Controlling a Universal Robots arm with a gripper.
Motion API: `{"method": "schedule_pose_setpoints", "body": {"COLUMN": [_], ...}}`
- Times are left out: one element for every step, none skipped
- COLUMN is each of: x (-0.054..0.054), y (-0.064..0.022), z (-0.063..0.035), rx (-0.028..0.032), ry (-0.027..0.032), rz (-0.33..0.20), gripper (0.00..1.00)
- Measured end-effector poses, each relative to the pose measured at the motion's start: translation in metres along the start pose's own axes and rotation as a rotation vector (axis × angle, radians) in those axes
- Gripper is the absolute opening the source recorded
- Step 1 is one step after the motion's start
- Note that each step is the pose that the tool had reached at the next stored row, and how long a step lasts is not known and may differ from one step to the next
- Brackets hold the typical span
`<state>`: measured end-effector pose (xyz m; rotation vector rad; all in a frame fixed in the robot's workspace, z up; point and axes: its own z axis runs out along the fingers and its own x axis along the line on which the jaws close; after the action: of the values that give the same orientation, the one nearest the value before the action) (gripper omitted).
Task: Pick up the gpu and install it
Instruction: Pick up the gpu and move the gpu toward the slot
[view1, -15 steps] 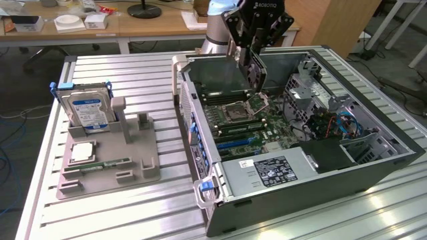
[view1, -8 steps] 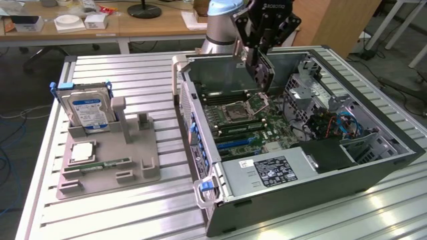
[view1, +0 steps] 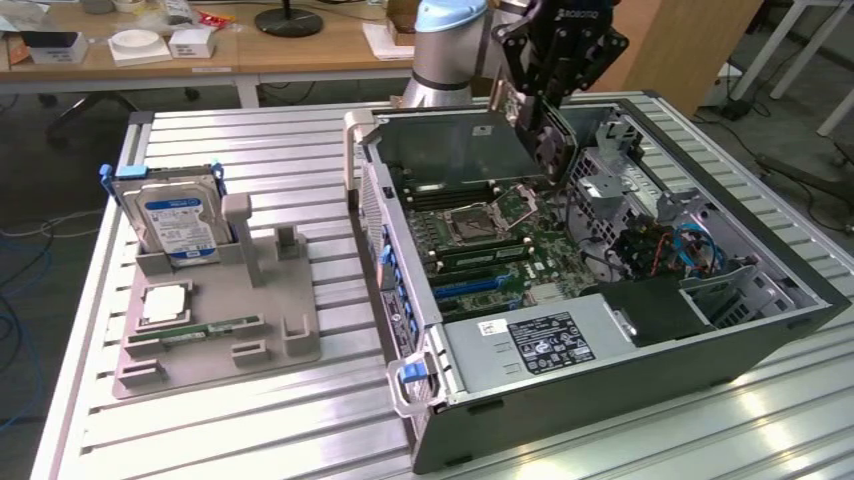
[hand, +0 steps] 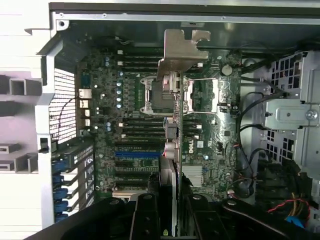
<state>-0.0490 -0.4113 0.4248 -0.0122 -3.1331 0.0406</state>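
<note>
The gpu (view1: 461, 150) is a thin dark card that hangs above the open computer case (view1: 627, 350), over the rear part of the motherboard (view1: 494, 240). My gripper (view1: 541, 120) is shut on the card's end at the exterior view's right. In the wrist view the gpu (hand: 172, 165) appears edge-on between my fingers (hand: 145, 215), with its silvery metal bracket (hand: 180, 50) at the far end. It hovers above the motherboard (hand: 140, 115), roughly in line with the processor socket (hand: 155, 95), clear of the blue slots (hand: 135, 155).
On the exterior view's left a grey fixture (view1: 254, 300) holds an upright hard drive (view1: 180, 225), a processor chip (view1: 163, 302) and a green memory stick (view1: 200, 328). Inside the case are cables (view1: 681, 250), drive cages (view1: 627, 170) and a power supply (view1: 541, 345). Wooden desks stand behind the slatted metal table (view1: 267, 430).
</note>
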Motion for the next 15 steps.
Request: {"method": "schedule_pose_setpoints", "body": {"x": [-0.003, -0.006, -0.008, -0.011, -0.014, -0.017, -0.020, -0.023, -0.025, -0.028, -0.030, -0.032, -0.035, -0.035, -0.035], "y": [0.0000, 0.0001, 0.0001, 0.0001, 0.0001, 0.0001, 0.0002, 0.0002, 0.0002, 0.0002, 0.0003, 0.0003, 0.0003, 0.0003, 0.0003], "z": [0.0000, 0.0001, 0.0002, 0.0003, 0.0004, 0.0005, 0.0005, 0.0006, 0.0007, 0.0008, 0.0008, 0.0009, 0.0010, 0.0010, 0.0010], "rx": [0.0000, -0.0001, 0.0000, 0.0000, -0.0001, -0.0001, -0.0001, 0.0000, 0.0000, 0.0000, 0.0000, 0.0000, 0.0000, 0.0000, 0.0000], "ry": [0.0000, 0.0000, 0.0000, 0.0000, 0.0000, 0.0000, 0.0000, 0.0000, 0.0000, 0.0000, 0.0001, 0.0001, 0.0000, 0.0001, 0.0001], "rz": [0.000, 0.000, 0.000, 0.000, 0.000, 0.000, 0.000, 0.000, 0.000, 0.000, 0.000, 0.000, 0.000, 0.000, 0.000], "gripper": [0.26, 0.26, 0.26, 0.26, 0.26, 0.26, 0.26, 0.26, 0.26, 0.26, 0.26, 0.26, 0.26, 0.26, 0.26]}}
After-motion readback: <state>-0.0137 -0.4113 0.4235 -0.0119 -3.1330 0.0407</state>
